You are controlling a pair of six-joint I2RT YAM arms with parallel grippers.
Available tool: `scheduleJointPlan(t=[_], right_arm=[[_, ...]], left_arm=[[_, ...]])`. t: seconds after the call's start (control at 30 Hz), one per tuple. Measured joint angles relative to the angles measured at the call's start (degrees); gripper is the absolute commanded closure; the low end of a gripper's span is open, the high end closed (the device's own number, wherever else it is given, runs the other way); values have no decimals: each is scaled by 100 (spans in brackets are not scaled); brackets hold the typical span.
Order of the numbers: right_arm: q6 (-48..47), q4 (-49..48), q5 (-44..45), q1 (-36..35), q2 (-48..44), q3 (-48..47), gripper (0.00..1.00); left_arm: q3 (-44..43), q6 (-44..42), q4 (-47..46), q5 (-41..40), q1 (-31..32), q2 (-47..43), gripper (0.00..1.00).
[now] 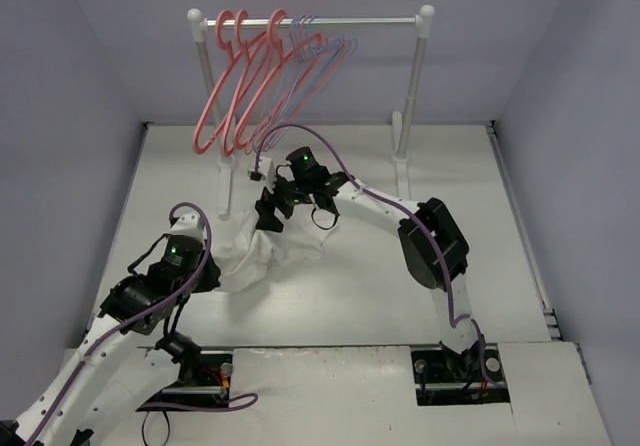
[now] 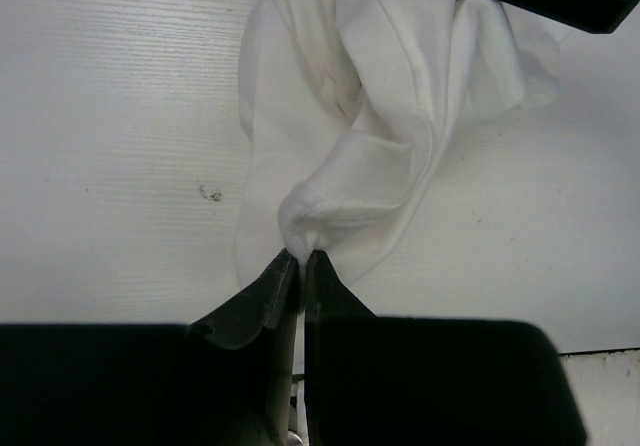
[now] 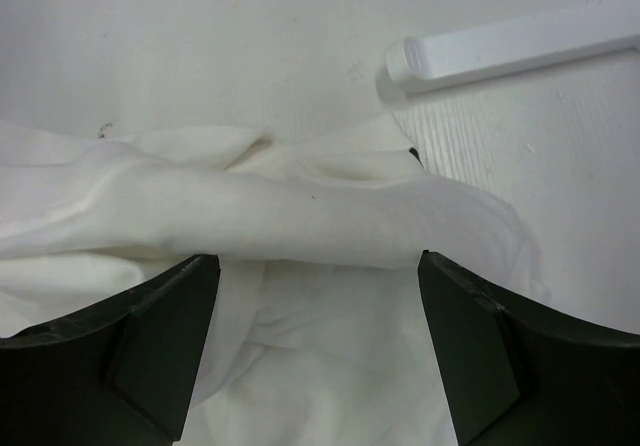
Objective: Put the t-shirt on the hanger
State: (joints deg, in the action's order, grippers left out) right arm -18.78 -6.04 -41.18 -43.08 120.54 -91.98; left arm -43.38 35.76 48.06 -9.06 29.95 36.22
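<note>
The white t-shirt (image 1: pixel 262 251) lies bunched on the table between the arms. My left gripper (image 2: pixel 301 256) is shut on a fold of the t-shirt (image 2: pixel 350 116) at its near end. My right gripper (image 3: pixel 318 266) is open, its jaws wide apart, straddling a raised roll of the t-shirt (image 3: pixel 300 211) at its far end. In the top view the right gripper (image 1: pixel 272 214) sits over the shirt's upper edge and the left gripper (image 1: pixel 216 271) at its lower left. Several thin light-blue hangers hang on the rack rail, right of the pink ones.
A white clothes rack (image 1: pixel 415 21) stands at the back, with several pink-red hangers (image 1: pixel 235 86) on its left part. Its white foot (image 3: pixel 500 51) lies just beyond the right gripper. Grey walls enclose the table on three sides.
</note>
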Motion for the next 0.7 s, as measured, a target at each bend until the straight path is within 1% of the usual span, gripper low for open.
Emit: scheduleJointPlan(t=[0.07,0.33,0.63,0.7], right_arm=[[-107,-8,28,-49,-95,-5,24],[-297,-16,22,-100,-112,-52,24],[-386,9,26,-160,154,-260,26],[-390,19,24,-194,264,-385,33]], left_arm=[[-12,-57,12,2,0,17,100],[-66,-210,60,24,0,72,100],[-98,-275,67,180,0,71,100],[-103,-281,72,219,0,76,100]])
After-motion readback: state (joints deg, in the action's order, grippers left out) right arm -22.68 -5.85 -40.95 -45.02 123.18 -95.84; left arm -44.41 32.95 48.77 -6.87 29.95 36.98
